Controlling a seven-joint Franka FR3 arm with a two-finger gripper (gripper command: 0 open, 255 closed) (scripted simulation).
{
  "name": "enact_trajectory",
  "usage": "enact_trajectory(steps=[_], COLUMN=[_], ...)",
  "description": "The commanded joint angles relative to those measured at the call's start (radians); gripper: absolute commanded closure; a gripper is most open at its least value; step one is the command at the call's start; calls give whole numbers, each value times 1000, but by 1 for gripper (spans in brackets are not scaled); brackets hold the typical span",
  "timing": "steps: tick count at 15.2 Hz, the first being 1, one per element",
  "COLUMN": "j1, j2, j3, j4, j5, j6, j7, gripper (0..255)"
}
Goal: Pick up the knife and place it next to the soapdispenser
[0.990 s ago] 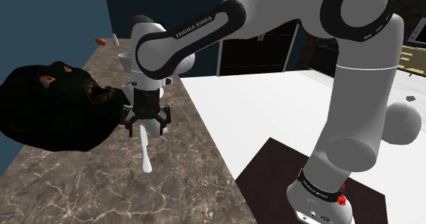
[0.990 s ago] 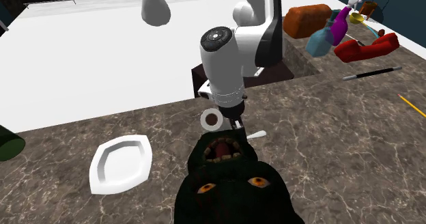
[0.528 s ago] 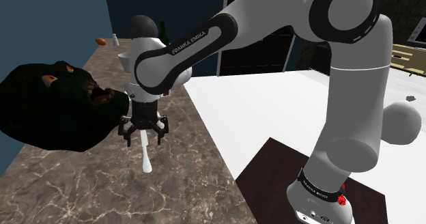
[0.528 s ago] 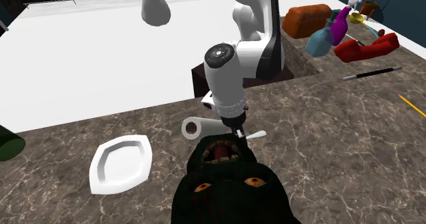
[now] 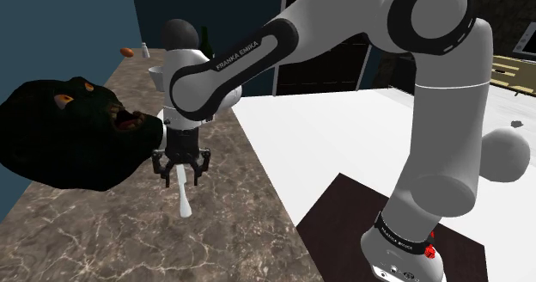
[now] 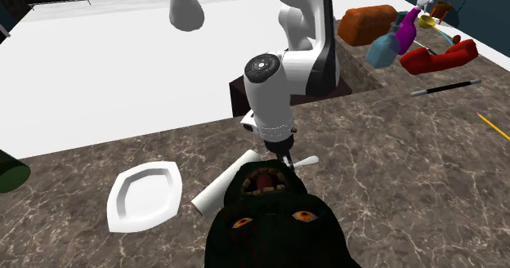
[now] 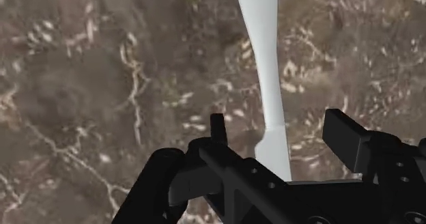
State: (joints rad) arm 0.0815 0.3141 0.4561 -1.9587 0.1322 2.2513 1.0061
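The knife (image 5: 183, 199), drawn plain white, lies flat on the brown marbled counter (image 5: 232, 237) in the lower left of the shoulder view, one end pointing toward the frame's bottom edge and the other reaching up under the gripper (image 5: 180, 167). In the wrist view the knife (image 7: 263, 65) runs away from the gripper (image 7: 280, 137), and its near end sits between the two black fingers. Those fingers are spread apart: strips of counter (image 7: 102, 86) show on both sides of the knife, so neither finger (image 7: 217, 128) touches it and it is not held.

In the second exterior view the gripper (image 6: 283, 154) points down at the middle of the frame, with the knife (image 6: 307, 161) showing as a short white bar just to its right on the counter (image 6: 409, 168).

Just beside the gripper is a large black monster head (image 5: 69, 134) with orange eyes and an open red mouth; it sits at the left of the shoulder view and at the bottom centre of the second exterior view (image 6: 274, 225). There a white tube (image 6: 217, 190) lies tilted against its left side, and a white dish (image 6: 145, 194) rests further left. A teal bottle (image 6: 382, 51) and a purple bottle (image 6: 405, 28) stand in that view's upper right, well apart from the knife.
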Motion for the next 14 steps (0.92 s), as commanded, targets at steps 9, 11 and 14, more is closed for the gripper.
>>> enact_trajectory(steps=[9,11,14], j1=[1,-2,-6], j2=[3,-12,-34], j3=[0,2,6], j4=[-2,7,22], j5=[0,5,12], j6=[2,-21,-56], j7=[0,0,2], gripper=[255,255,255])
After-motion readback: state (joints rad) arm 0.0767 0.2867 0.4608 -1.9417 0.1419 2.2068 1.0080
